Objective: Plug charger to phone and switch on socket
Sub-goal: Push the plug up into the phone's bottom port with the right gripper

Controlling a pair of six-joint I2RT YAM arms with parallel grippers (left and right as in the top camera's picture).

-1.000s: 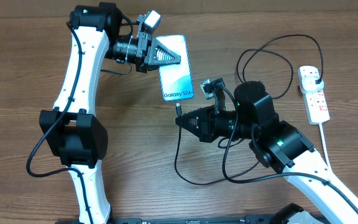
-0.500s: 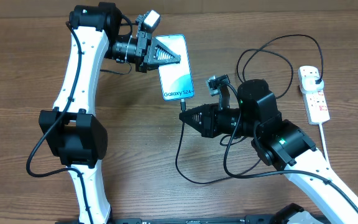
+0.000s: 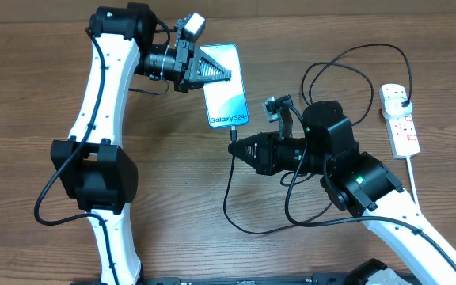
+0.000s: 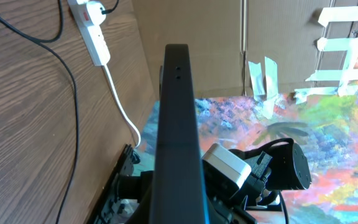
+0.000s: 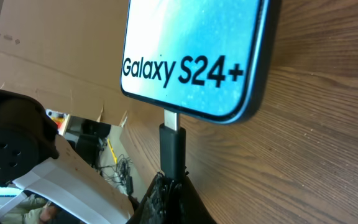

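The phone (image 3: 226, 95) with its light-blue "Galaxy S24+" screen is held above the table's back middle. My left gripper (image 3: 223, 74) is shut on its sides; in the left wrist view the phone's black edge (image 4: 178, 124) fills the centre. My right gripper (image 3: 237, 146) is shut on the charger's black connector (image 5: 171, 149), whose metal tip meets the phone's bottom edge (image 5: 191, 112). The black cable (image 3: 236, 202) loops around my right arm and on to the black plug in the white socket strip (image 3: 399, 119) at the right.
The strip's thick white cord (image 3: 412, 178) runs toward the front right. Cable loops (image 3: 335, 75) lie behind my right arm. The strip also shows in the left wrist view (image 4: 92, 25).
My right gripper has carried the connector up and right, from a gap below the phone to its bottom edge. The left gripper and phone have stayed put.
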